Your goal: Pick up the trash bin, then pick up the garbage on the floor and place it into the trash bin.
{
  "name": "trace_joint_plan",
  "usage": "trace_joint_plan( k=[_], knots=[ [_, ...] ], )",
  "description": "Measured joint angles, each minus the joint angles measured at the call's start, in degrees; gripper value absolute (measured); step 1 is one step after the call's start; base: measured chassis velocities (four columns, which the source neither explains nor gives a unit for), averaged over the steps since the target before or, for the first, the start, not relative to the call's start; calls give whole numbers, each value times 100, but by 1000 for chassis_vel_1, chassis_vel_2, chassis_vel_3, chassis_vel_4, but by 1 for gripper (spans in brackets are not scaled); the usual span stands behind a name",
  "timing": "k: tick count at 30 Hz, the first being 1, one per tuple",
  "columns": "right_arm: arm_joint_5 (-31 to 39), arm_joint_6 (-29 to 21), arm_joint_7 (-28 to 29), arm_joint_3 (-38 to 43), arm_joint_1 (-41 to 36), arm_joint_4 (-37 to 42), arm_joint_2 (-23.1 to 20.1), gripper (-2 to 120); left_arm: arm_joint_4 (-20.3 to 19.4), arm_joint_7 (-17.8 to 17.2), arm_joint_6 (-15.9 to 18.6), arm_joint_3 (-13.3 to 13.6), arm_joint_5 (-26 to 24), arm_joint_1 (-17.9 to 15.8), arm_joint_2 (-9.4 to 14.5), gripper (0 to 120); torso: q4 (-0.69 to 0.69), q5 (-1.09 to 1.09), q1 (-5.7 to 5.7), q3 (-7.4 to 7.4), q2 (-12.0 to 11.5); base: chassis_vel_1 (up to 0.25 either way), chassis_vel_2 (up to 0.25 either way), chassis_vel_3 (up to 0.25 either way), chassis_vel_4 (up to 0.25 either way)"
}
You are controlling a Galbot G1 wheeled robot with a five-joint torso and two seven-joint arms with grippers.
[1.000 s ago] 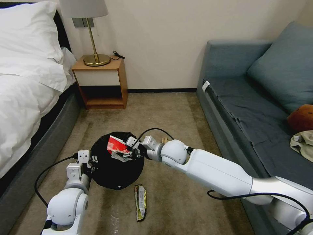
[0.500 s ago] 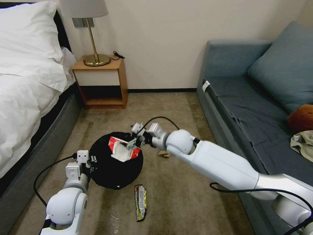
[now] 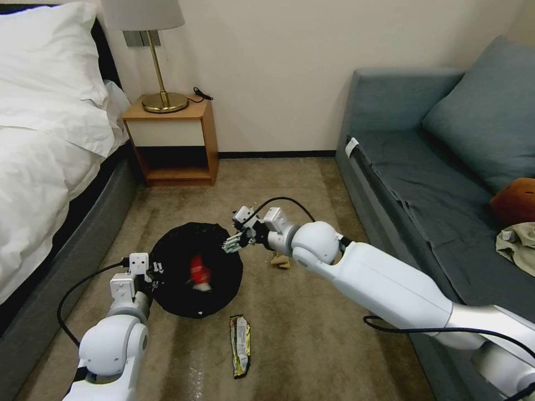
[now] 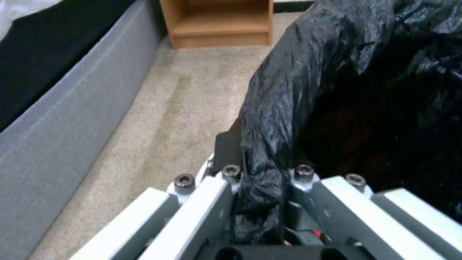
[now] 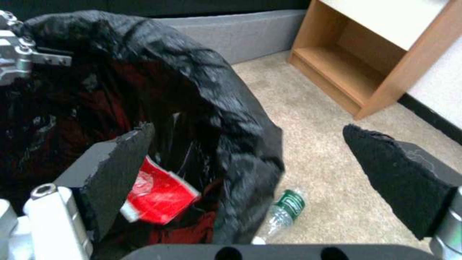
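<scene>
The trash bin [image 3: 196, 270], showing as a round mouth of crinkly black bag, is held up off the carpet [image 3: 312, 334] between the two arms. Inside it lies the red-and-white wrapper [image 3: 199, 272], below the right gripper's fingertips; the right wrist view shows it resting against the inner bag wall [image 5: 158, 193].

The left gripper [image 3: 149, 274] is at the bin's rim on the side nearest the bed; in the left wrist view its fingers [image 4: 226, 151] are pinched closed on a fold of the black bag [image 4: 269, 144], holding the trash bin.

The right gripper [image 3: 233, 243] hangs over the far rim of the bin, its two dark pads spread wide apart with nothing between them [image 5: 250, 169]. Just beyond that gripper, outside the bin, the clear bottle with the green label [image 5: 284, 211] lies on the carpet. Beside the right wrist, toward the sofa, the crumpled tan paper [image 3: 280, 260] sits on the floor. The gold-and-dark snack wrapper [image 3: 240, 345] lies lengthwise on the carpet on the near side of the bin, well apart from both grippers.

Farther out stand the wooden nightstand [image 3: 173, 139] with a brass lamp [image 3: 161, 83], the white-sheeted bed [image 3: 39, 156] past the left gripper, and the blue-grey sofa [image 3: 434, 184] behind the right arm.
</scene>
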Motion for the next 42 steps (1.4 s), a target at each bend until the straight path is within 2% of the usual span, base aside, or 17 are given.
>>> trace_joint_plan(
  k=[3,6,7,8,9,10,13,20,30,39,41,42],
  knots=[
    [417,-315,236,78,-51,177,-265,100,-3,-29,31,-106,-163,-35,112,3,-1,0,0,0,0,0,0,0,0],
    [626,-476,335,115,-98,267,-349,100,-5,-37,43,-149,-211,-45,148,3,-2,0,0,0,0,0,0,0,0],
    [1032,-854,595,206,-200,418,-445,100,-7,-45,57,-214,-290,-73,202,3,-2,0,0,0,0,0,0,0,0],
    [1154,-976,685,235,-242,453,-463,100,-7,-48,61,-236,-315,-85,220,3,-2,0,0,0,0,0,0,0,0],
    [1471,-1302,948,299,-389,531,-520,100,-4,-61,72,-280,-376,-123,260,3,-1,0,0,0,0,0,0,0,0],
    [1471,-1302,948,299,-389,531,-520,100,-4,-61,72,-280,-376,-123,260,3,-1,0,0,0,0,0,0,0,0],
    [1867,-1711,1332,441,-735,602,-578,100,-11,-99,107,-334,-486,-185,301,3,-2,0,0,0,0,0,0,0,0],
    [1986,-1755,1500,535,-1132,481,-544,100,-150,-188,129,-428,-595,-165,296,3,-1,0,0,0,0,0,0,0,0],
    [1744,-1742,1370,357,-1432,59,-387,100,-330,-273,133,-583,-669,8,238,3,-1,-1,0,0,0,0,0,0,0],
    [1652,-1723,1286,-281,-1404,-684,102,100,-602,-359,91,-679,-716,204,77,3,-2,-1,0,0,0,0,0,0,0],
    [1591,-1720,1265,-463,-1413,-953,434,100,-743,-356,87,-704,-718,269,5,3,-1,1,0,0,0,0,0,0,0],
    [1591,-1720,1265,-463,-1413,-953,434,100,-743,-356,87,-704,-718,269,5,3,-1,1,0,0,0,0,0,0,0]
  ],
)
